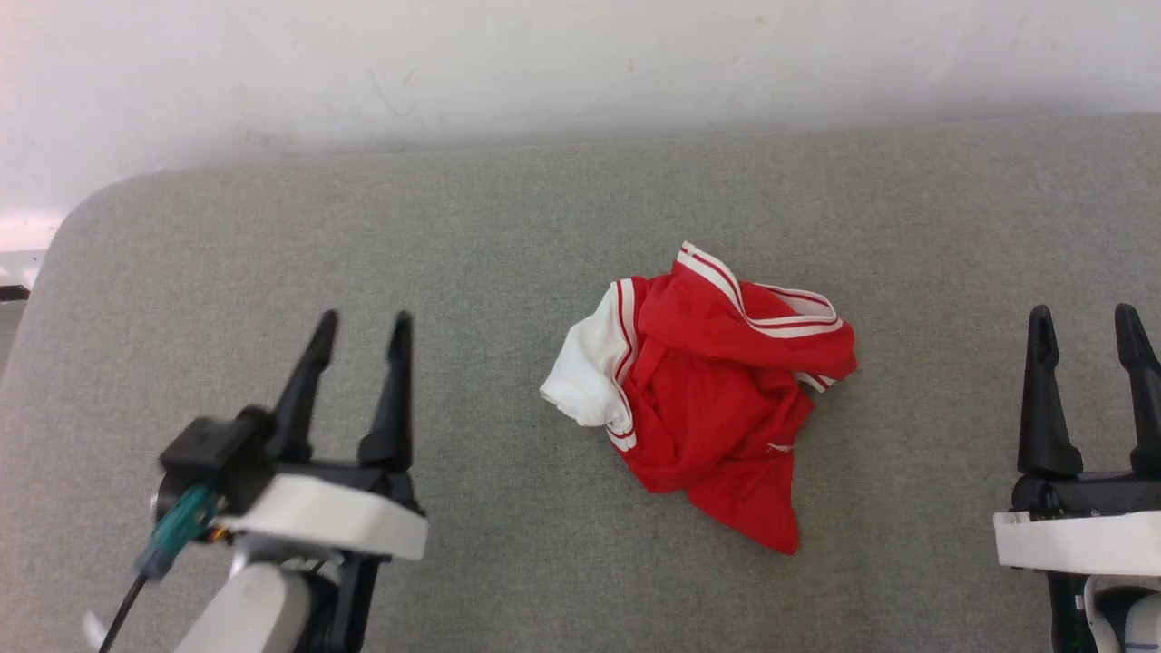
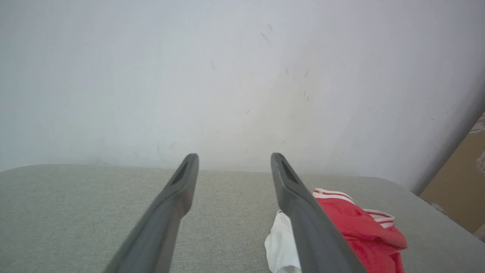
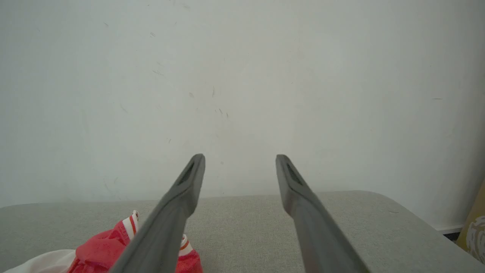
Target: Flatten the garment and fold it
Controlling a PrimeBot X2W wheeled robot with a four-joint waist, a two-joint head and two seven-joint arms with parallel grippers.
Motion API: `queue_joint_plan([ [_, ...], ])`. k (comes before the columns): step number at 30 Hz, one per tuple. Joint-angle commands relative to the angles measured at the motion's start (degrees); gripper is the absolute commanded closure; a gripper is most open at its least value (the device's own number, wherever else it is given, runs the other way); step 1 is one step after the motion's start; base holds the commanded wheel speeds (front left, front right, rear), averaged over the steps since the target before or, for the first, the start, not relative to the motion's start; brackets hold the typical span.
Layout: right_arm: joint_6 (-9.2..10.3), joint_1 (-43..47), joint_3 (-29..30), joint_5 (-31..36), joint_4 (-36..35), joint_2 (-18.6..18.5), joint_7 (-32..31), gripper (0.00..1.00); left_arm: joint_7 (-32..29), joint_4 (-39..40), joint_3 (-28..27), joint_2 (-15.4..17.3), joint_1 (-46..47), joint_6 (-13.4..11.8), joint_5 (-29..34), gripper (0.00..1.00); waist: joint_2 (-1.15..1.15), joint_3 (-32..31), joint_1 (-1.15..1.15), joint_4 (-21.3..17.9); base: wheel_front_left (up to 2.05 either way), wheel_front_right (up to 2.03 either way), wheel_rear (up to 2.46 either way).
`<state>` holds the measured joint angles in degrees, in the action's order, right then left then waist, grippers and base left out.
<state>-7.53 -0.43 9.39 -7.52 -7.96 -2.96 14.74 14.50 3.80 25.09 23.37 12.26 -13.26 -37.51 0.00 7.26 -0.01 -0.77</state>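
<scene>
Grey cloth covers the wide table point(image 1: 272, 227), which stands against a white wall point(image 1: 544, 63). The garment point(image 1: 717, 399) lies on it as a crumpled heap, a little right of the middle, not flat at all. Its longer direction goes from the striped trim point(image 1: 726, 281) at the far side to a red corner point(image 1: 780, 526) at the near side, slanting slightly to the right. The white sleeve point(image 1: 585, 372) sticks out on the left of the heap.

The left gripper point(image 1: 363, 322) hovers at the near left with its jaws spread wide and nothing between them. The right gripper point(image 1: 1083, 313) hovers at the near right, also wide open and empty. The heap is between them, apart from both, and the left one seems a little nearer. I think the sleeve is the natural first hold for the left gripper, by a reach to the right and slightly farther.
</scene>
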Motion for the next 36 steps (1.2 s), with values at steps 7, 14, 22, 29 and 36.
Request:
queue_joint_plan([
  [7,0.04,1.8,-0.1,-0.5,0.3,0.1,0.3,0.0,0.5,10.0,-10.5,-6.3,-13.6,-0.5,14.4,0.0,0.0,0.2,0.01,-0.2,0.0,0.0,0.0],
  [14,0.04,4.2,-0.3,-1.9,1.9,0.1,0.3,0.0,0.5,12.4,-16.2,-13.7,-22.6,3.9,24.1,0.0,0.0,-0.2,0.01,0.3,0.0,0.0,0.0],
  [22,0.04,3.1,-0.9,-2.7,4.1,0.1,0.3,0.0,0.5,11.7,-18.9,-17.9,-23.3,8.9,27.4,0.0,0.0,-0.4,0.01,2.0,0.0,0.0,0.0],
  [29,0.04,-0.4,-8.3,2.4,8.4,-0.9,-11.7,0.0,0.5,10.1,-19.3,-19.7,-22.7,11.8,28.0,0.0,0.0,0.5,0.01,4.1,0.0,0.0,0.0],
  [36,0.04,-0.8,-13.3,2.7,12.2,-3.3,-28.0,0.0,0.5,8.8,-19.9,-20.3,-21.4,13.2,28.0,0.0,0.0,2.2,0.01,6.4,0.0,0.0,0.0],
])
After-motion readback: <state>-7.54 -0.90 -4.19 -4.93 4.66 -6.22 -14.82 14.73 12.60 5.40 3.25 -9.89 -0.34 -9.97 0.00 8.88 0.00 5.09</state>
